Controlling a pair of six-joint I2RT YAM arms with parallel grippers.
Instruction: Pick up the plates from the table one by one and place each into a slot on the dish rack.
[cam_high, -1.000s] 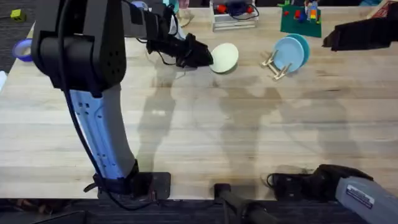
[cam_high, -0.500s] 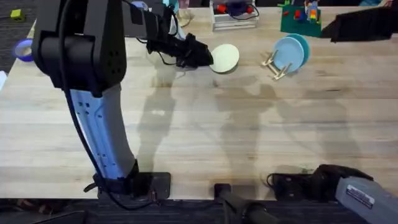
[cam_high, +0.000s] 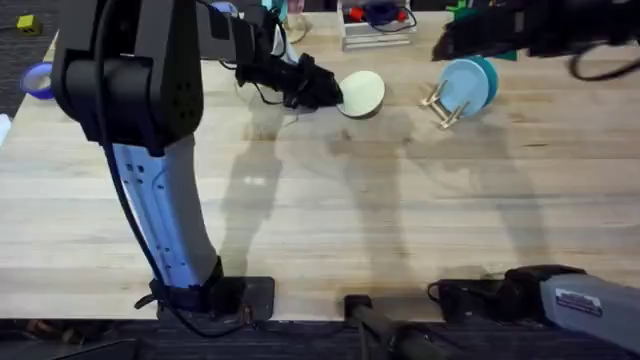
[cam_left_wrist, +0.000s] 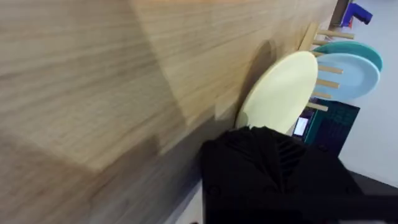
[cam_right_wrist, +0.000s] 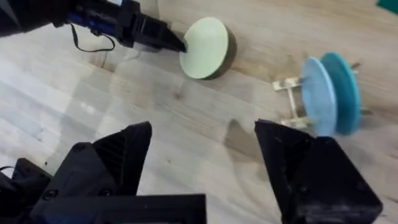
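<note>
Pale wooden plank table (cam_high: 330, 200) lies beneath the black left gripper (cam_high: 330, 92), clamped on the rim of the tilted pale yellow round plastic plate (cam_high: 362, 92), whose lower edge sits at the tabletop. Farther right, the small light-wood dish rack (cam_high: 441, 102) holds 2 blue plates (cam_high: 464, 84) upright. Over it, the right gripper (cam_right_wrist: 202, 168) hangs wide open and empty, its arm a dark blur overhead.

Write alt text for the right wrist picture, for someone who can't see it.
A black gripper holds a pale yellow plate by its edge over a wooden table. Nearby, a small wooden rack holds two blue plates upright. Two open black fingers frame the foreground.
</note>
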